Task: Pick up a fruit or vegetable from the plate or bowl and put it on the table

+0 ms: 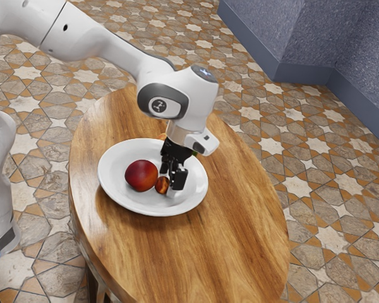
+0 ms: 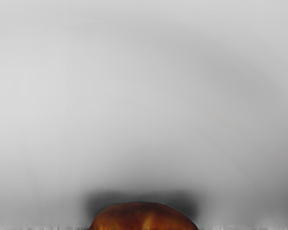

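End effector (image 1: 171, 178) hung low within a white, round, shallow plate (image 1: 111, 180), right at a small, glossy, orange-brown fruit or vegetable (image 1: 162, 185)

The small piece was just beneath the end effector, close in against it and within the plate's rim. In the wrist view its rounded, streaked top sat directly under the hand, with a dark shadow around it on the pale surface. I cannot tell whether the end effector was wide, narrow or clamped on the piece, nor whether the piece was resting on the plate or slightly raised.

A larger, round, dark red fruit with a smooth skin (image 1: 141, 175) lay on the plate near the end effector, toward the exterior view's left. It appeared to touch the small piece, or nearly so. Behind the end effector, mostly hidden by the hand, a bit of something orange (image 1: 163, 136) showed by the plate's far side, and a small patch of something green (image 1: 194, 153) showed just beside the hand.

The plate stood beneath the end effector on a brown, wood-grained bench with a rounded edge (image 1: 234, 246). The white, jointed robot arm (image 1: 91, 39) came down to the end effector from the exterior view's upper left. Well below the end effector spread a tan and orange patterned tile floor (image 1: 338, 189); well apart, toward the exterior view's upper right, rose a speckled blue-grey wall (image 1: 265, 28).
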Controlling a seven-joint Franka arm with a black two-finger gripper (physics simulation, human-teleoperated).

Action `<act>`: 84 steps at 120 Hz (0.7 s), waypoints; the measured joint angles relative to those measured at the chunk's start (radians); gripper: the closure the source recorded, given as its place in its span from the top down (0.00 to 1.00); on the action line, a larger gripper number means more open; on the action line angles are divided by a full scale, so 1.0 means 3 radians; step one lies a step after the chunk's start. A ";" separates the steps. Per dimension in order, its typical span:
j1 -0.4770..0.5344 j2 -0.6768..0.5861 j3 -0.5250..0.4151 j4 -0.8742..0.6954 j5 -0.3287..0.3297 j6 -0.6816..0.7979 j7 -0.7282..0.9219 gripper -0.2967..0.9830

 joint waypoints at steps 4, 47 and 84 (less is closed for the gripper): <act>0.0001 -0.0003 -0.0001 -0.0010 0.0000 0.0000 0.0002 0.77; 0.0001 -0.0008 0.0000 -0.0036 0.0001 0.0000 0.0011 0.77; 0.0001 -0.0008 0.0000 -0.0045 0.0001 0.0000 0.0009 0.71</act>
